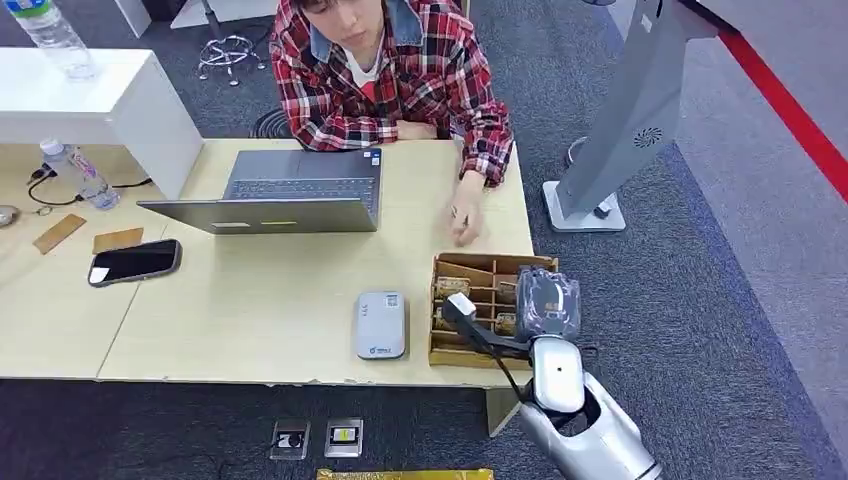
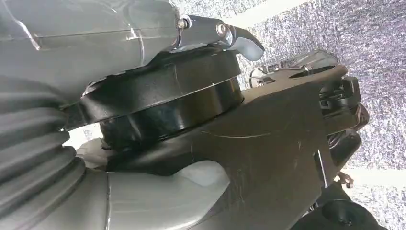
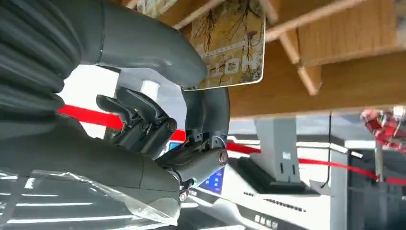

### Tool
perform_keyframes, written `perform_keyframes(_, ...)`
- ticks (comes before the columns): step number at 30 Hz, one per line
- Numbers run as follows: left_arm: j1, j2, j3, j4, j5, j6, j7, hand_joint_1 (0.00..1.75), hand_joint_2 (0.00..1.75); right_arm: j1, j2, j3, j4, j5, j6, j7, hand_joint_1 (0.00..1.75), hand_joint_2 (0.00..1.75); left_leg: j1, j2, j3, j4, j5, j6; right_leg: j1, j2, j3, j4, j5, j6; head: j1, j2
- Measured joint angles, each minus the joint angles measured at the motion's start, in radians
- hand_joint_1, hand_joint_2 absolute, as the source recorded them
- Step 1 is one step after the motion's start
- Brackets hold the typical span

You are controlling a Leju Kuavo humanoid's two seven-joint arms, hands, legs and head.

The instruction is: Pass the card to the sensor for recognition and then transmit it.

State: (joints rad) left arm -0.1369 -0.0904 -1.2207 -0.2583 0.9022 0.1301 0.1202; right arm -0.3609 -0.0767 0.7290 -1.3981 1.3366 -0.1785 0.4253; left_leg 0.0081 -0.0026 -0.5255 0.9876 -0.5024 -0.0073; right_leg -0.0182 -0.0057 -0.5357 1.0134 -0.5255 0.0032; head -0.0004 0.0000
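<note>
Reaching over the wooden card box [image 1: 470, 305] at the table's [image 1: 250, 320] near right corner, the right hand [image 3: 191, 96] is pinching a card [image 3: 230, 45] between thumb and fingers, just above the box's slots. The grey sensor [image 1: 381, 324] is lying just left of the box. The left hand [image 2: 210, 28] is showing partly; its state is impossible to tell. A person's hand [image 1: 464, 215] is resting beyond the box
</note>
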Motion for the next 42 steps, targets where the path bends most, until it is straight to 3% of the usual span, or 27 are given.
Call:
perform_keyframes(5, 0.000, 0.000, 0.000, 0.000, 0.000, 0.000, 0.000, 0.00, 1.75, -0.004, -0.004, -0.014, -0.073, 0.057, 0.021, 0.031, 1.75, 1.75, 0.000, 0.000, 0.000, 0.000, 0.000, 0.000, 0.000, 0.000, 0.000, 0.000, 0.000, 0.000, 0.000, 0.000)
perform_keyframes(17, 0.000, 0.000, 0.000, 0.000, 0.000, -0.002, 0.000, 0.00, 1.75, -0.060, -0.015, -0.016, -0.258, 0.114, 0.064, 0.038, 1.75, 1.75, 0.000, 0.000, 0.000, 0.000, 0.000, 0.000, 0.000, 0.000, 0.000, 0.000, 0.000, 0.000, 0.000, 0.000)
perform_keyframes(35, -0.001, 0.000, 0.000, 0.000, 0.000, -0.005, -0.002, 0.00, 1.75, -0.158, 0.010, 0.020, -0.222, 0.036, 0.043, -0.003, 1.75, 1.75, 0.000, 0.000, -0.001, 0.000, 0.000, 0.000, 0.000, -0.001, 0.000, 0.000, 0.000, 0.000, 0.000, 0.000)
perform_keyframes(36, -0.001, 0.000, 0.000, 0.000, 0.000, -0.006, -0.002, 0.00, 1.75, -0.164, 0.013, 0.023, -0.209, 0.033, 0.042, -0.005, 1.61, 1.75, 0.000, 0.000, -0.001, 0.000, 0.000, 0.000, 0.000, -0.001, 0.000, 0.000, 0.000, 0.000, 0.000, 0.000)
perform_keyframes(37, -0.001, 0.000, 0.000, 0.000, 0.000, -0.006, -0.006, 0.00, 1.75, -0.170, 0.016, 0.026, -0.194, 0.030, 0.041, -0.006, 0.17, 1.75, 0.000, 0.000, -0.001, 0.000, 0.000, 0.000, 0.000, -0.001, 0.000, 0.000, 0.000, 0.000, 0.000, 0.000)
perform_keyframes(39, -0.001, 0.000, 0.000, 0.000, 0.000, -0.006, -0.012, 0.00, 1.75, -0.176, 0.021, 0.030, -0.174, 0.028, 0.037, -0.007, 0.00, 1.75, 0.000, -0.001, -0.001, 0.000, 0.000, 0.000, 0.000, -0.002, 0.000, 0.000, 0.000, 0.000, 0.000, 0.000)
perform_keyframes(42, -0.001, 0.000, 0.000, 0.000, 0.000, -0.006, -0.015, 0.00, 1.75, -0.181, 0.026, 0.037, -0.146, 0.025, 0.024, -0.007, 0.00, 1.75, 0.000, -0.001, -0.001, 0.000, 0.000, 0.000, 0.000, -0.002, 0.000, 0.000, 0.000, 0.000, 0.000, 0.000)
